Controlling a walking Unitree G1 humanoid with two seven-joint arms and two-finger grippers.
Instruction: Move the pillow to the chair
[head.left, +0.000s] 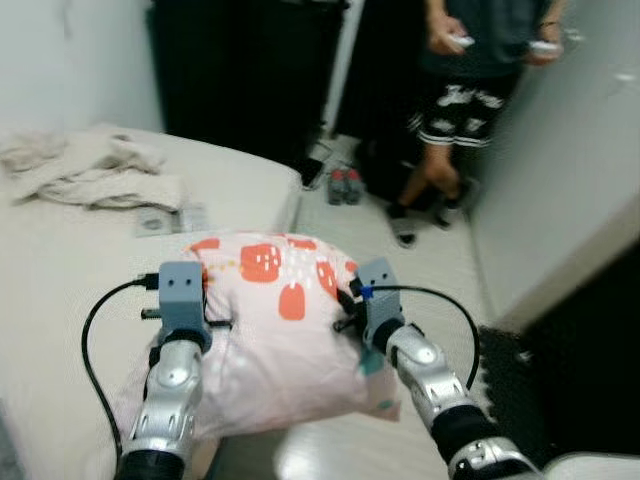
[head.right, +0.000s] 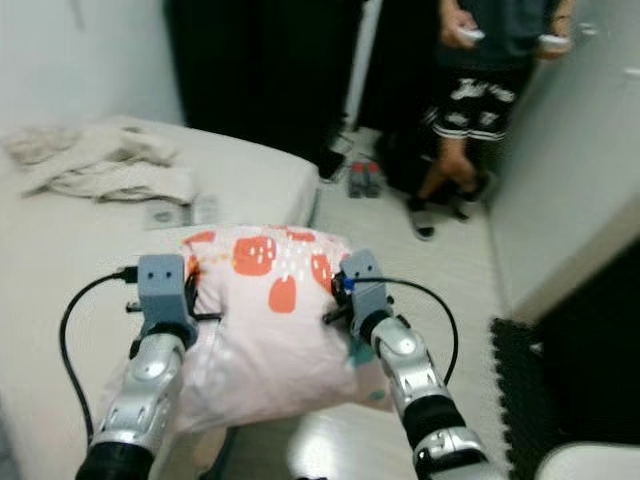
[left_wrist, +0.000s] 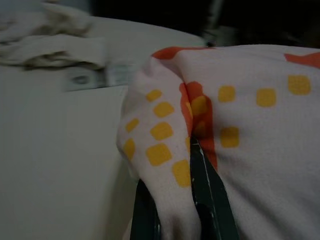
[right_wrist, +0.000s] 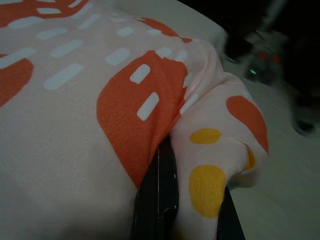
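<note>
Left eye view: left gripper (head.left: 215, 322) pinches a fold of the pillow (head.left: 285, 330) at its left edge; the pillow hangs between both arms, over the bed (head.left: 60, 270) edge. Soft and light (likely floppy), long axis left-right. Right gripper (head.left: 345, 310) clamps the right-edge fabric.

Pillow (head.left: 275, 330) sits dead centre, between the two grippers: left gripper (left_wrist: 175, 200) at its nine o'clock edge, right gripper (right_wrist: 180, 200) at three. Bed (head.left: 80, 290) spreads beneath toward nine; crumpled blanket (head.left: 85, 170) at ten. Person (head.left: 470, 90) stands at one o'clock on the floor (head.left: 430, 270).
</note>
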